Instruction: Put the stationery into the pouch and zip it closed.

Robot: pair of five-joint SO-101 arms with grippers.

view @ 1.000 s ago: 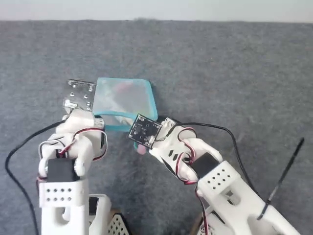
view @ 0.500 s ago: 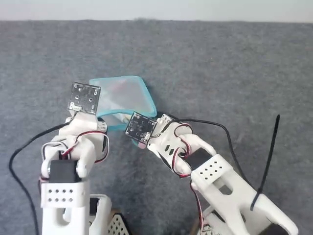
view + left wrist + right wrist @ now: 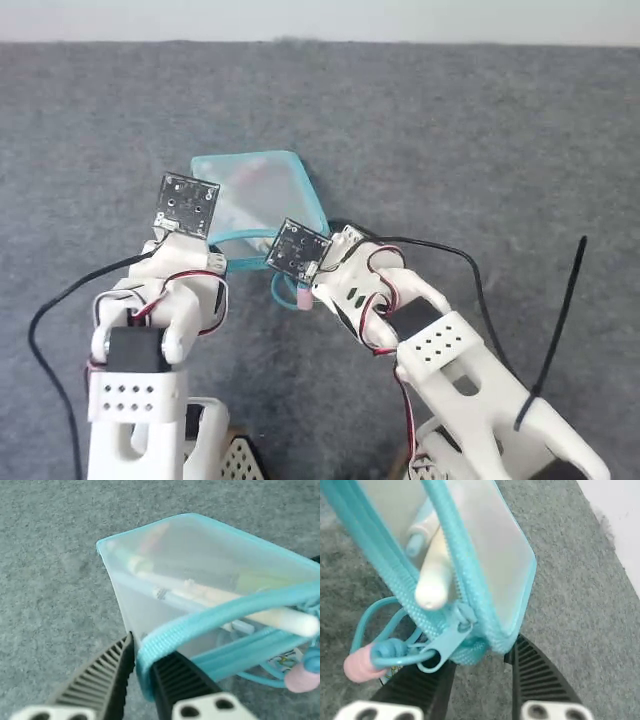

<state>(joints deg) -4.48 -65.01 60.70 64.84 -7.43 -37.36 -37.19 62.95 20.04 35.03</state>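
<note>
Jaws of the left arm pinch one end of the open pouch (image 3: pixel 262 195); the right arm's are part open at the other.

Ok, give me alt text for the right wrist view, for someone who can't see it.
The right gripper is part open at the zip end of a translucent teal-edged pouch, unzipped, a white pen poking out beside the zip pull and pink bead. Grey carpet lies beneath.

You won't find any text, number or sign here that you can read. The small printed tag (image 3: pixel 281 658) by the pouch's (image 3: pixel 200 560) zip cord shows coloured marks too small to make out. The dark mark on one pen (image 3: pixel 175 600) inside is just as illegible.
</note>
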